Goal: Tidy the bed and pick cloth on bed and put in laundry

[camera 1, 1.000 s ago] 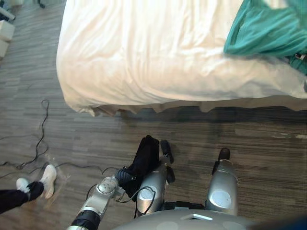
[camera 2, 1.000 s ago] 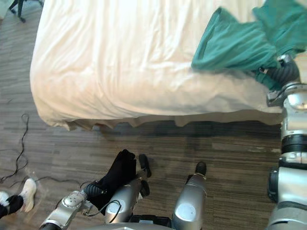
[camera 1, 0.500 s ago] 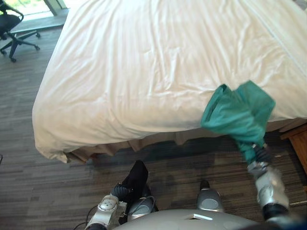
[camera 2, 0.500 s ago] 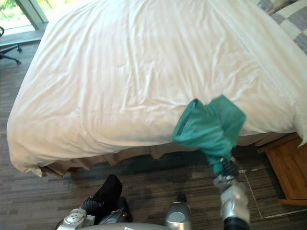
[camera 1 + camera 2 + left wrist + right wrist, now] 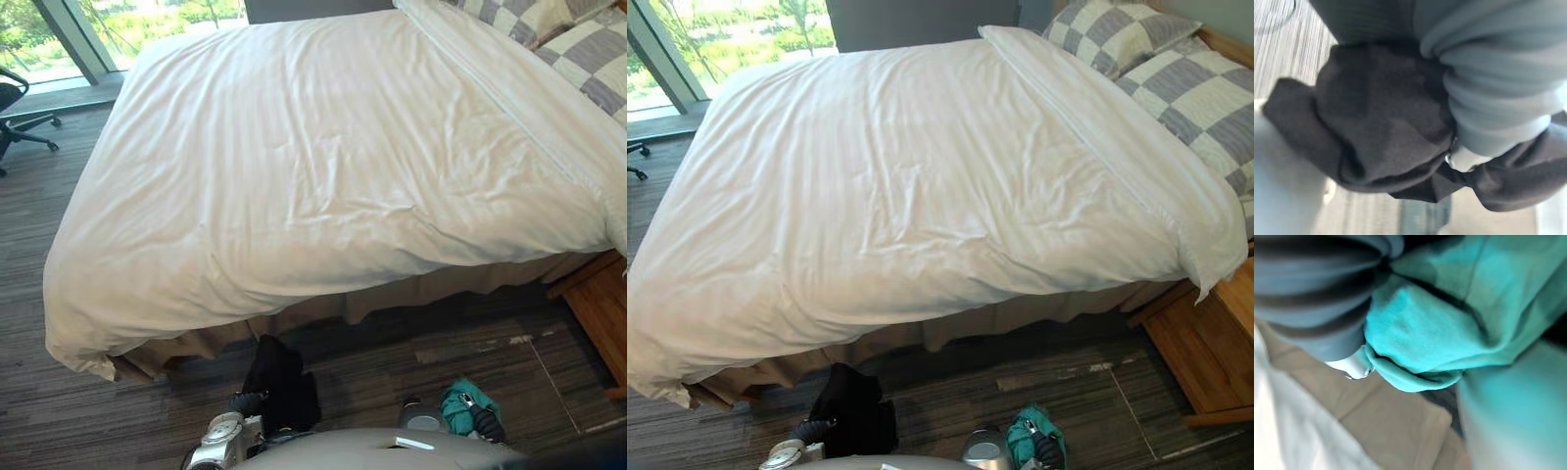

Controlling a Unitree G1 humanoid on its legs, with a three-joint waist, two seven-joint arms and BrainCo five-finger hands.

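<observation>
bed (image 5: pixel 294 176) lies smooth, cleared of cloth. black cloth (image 5: pixel 279 377) is bunched at left hand (image 5: pixel 247 402) and teal cloth (image 5: pixel 458 409) at right hand (image 5: pixel 487 427), low over the floor (image 5: pixel 98 431). both grips are closed, each holding its cloth. step judged: carry-off. next, the laundry must be located.

Head eyes share the bed (image 5: pixel 294 176) at 12 o'clock from above; wrist cameras hug black cloth (image 5: pixel 1381 122), teal cloth (image 5: pixel 1440 328).

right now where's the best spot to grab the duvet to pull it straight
Take the duvet by its near-left corner, coming in low from the near side. That corner hangs lowest and bunches into folds, so there is loose cloth to pinch; the top lies flat.
</observation>
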